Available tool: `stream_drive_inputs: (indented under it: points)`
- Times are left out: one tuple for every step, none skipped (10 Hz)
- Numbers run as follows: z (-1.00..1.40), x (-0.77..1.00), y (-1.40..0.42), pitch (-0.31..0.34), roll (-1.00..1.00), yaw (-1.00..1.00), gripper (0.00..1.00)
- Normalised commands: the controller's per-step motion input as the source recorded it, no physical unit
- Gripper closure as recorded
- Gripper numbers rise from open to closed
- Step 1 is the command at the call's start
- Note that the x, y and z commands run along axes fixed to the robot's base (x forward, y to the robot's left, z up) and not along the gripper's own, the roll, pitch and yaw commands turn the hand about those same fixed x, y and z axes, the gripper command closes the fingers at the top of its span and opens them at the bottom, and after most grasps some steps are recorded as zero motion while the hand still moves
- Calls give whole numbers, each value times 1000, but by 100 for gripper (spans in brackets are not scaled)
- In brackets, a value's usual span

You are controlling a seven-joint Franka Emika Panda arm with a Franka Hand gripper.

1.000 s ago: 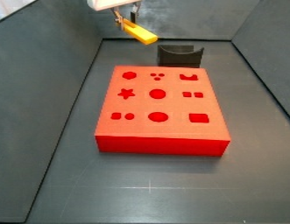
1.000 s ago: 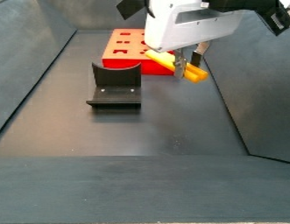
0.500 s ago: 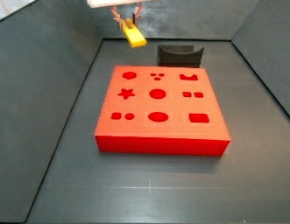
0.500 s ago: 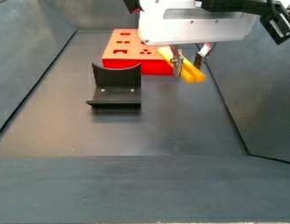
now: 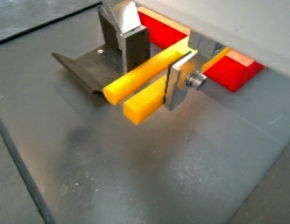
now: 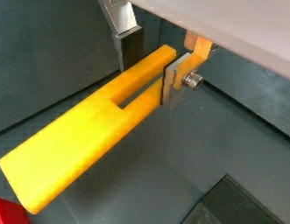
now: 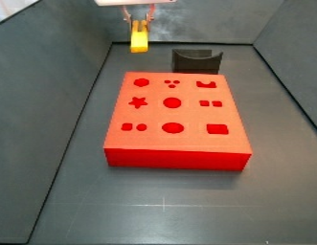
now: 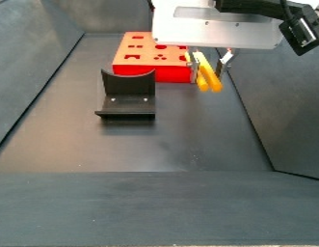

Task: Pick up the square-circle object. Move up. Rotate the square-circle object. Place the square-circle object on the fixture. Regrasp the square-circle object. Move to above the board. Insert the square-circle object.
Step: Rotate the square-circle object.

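**Peg turned in the air**

Rotated since a second ago, the square-circle object (image 7: pixel 139 36) still sticks out roughly level from the fingers. The gripper (image 5: pixel 152 66) is clamped on it, silver fingers (image 5: pixel 180 79) pressing both long faces, high above the floor near the back edge of the enclosure. The fixture (image 8: pixel 125 94) stands on the floor, apart from the peg, just beside the board (image 7: pixel 173 121), which lies flat mid-floor.
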Motion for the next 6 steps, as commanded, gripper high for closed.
stream_drive_inputs:
  points:
    - [-1000, 0, 0, 0, 0, 0, 100]
    - [-1000, 9, 1, -11, 1, 58, 100]
    - [-1000, 22, -2, -24, -8, 55, 100]
    - [-1000, 29, -2, -28, -20, 43, 100]
    - [-1000, 36, 2, -29, -32, 30, 100]
    - [-1000, 43, 4, -28, -44, 21, 100]
